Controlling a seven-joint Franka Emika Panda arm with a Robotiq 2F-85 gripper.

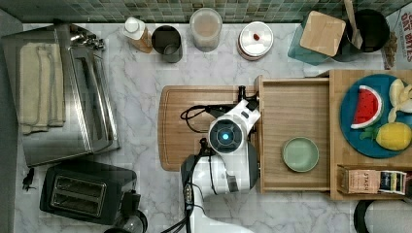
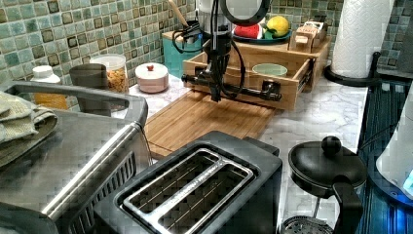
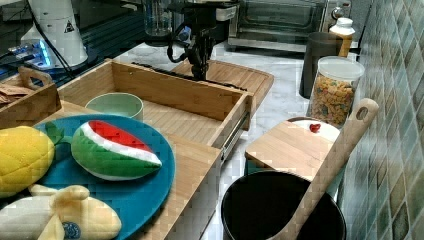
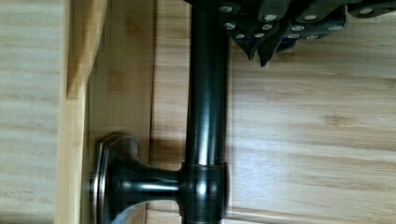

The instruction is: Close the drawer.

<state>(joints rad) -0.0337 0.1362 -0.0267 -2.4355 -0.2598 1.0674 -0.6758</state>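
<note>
the claw [image 2: 215,92] hangs right at the handle [image 2: 229,85], out over the cutting board [image 2: 204,119]; whether it's spread or pinching the bar, i can't tell; the handle's long axis runs across the drawer front, and the claw sits on the outer side of it; behind it the drawer [image 1: 291,102] stands pulled well out of the stand [image 1: 374,194], a green bowl [image 1: 300,154] inside; the stand lies beyond, toward the top view's right, so i'd judge the push goes straight that way, square to the bar.
</note>
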